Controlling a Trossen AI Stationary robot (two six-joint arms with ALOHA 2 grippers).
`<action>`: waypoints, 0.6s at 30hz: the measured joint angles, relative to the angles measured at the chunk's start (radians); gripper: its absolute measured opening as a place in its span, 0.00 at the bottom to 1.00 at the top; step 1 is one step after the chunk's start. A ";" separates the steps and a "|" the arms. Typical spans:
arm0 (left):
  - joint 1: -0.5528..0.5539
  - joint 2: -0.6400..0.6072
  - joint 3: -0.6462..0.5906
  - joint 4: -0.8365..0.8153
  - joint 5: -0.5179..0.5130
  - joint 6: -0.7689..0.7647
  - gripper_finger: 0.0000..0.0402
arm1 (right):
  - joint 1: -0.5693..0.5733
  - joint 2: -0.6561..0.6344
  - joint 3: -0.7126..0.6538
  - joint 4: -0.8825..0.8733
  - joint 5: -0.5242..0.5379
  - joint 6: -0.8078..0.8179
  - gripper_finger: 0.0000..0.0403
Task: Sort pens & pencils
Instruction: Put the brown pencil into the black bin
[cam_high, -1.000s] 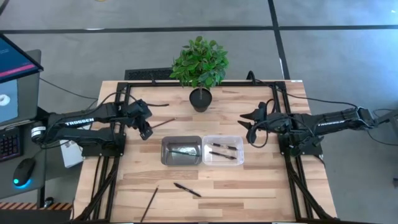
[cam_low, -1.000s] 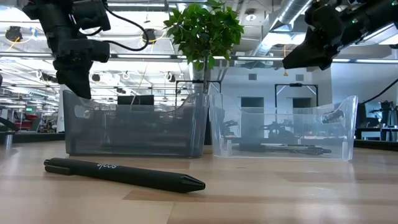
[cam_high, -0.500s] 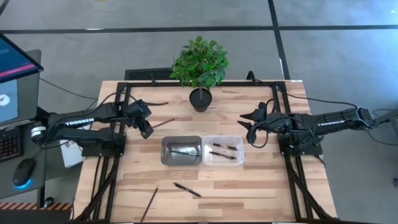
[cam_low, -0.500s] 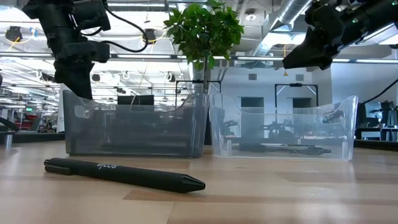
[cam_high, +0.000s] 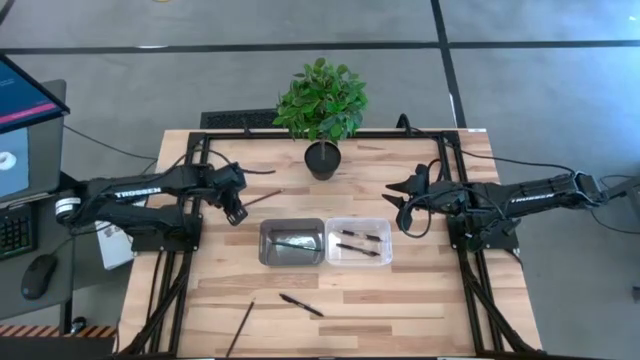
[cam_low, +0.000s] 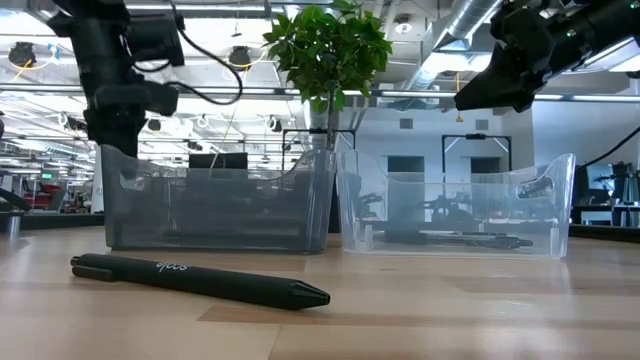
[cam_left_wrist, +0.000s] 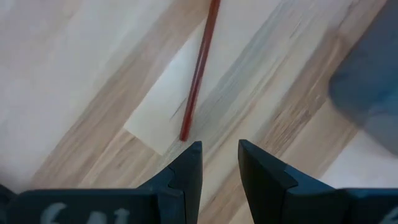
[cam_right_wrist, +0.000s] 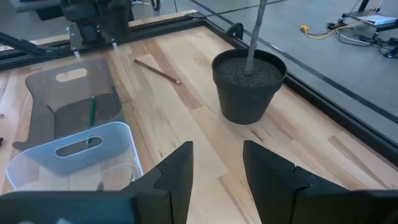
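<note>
Left claw (cam_high: 236, 211), fingers spread and empty, hangs above the desk (cam_high: 420, 300) just short of the loose pencil (cam_high: 262, 197) that I am going for; in the left wrist view the pencil's end lies just beyond the fingertips (cam_left_wrist: 189, 163). Right claw (cam_high: 408, 205), spread and empty, waits beyond the clear bin (cam_high: 358, 241). A pen (cam_high: 302, 305) and another pencil (cam_high: 244, 322) lie on the near desk. Risk, in my judgement: the gap is narrow and offset from the thin pencil, so a fingertip could nudge it away or pinch only its tip.

Potted plant (cam_high: 321, 103), two bins (cam_high: 292, 243)
</note>
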 joint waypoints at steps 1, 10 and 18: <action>0.000 0.021 0.000 0.000 0.002 0.004 0.23 | 0.000 0.000 0.000 0.000 0.000 0.000 0.41; 0.002 0.187 0.000 -0.003 -0.005 0.020 0.23 | 0.000 0.000 0.000 0.001 0.000 0.000 0.41; 0.063 0.281 0.000 0.001 -0.030 0.048 0.23 | 0.000 0.000 0.000 0.003 0.000 0.001 0.41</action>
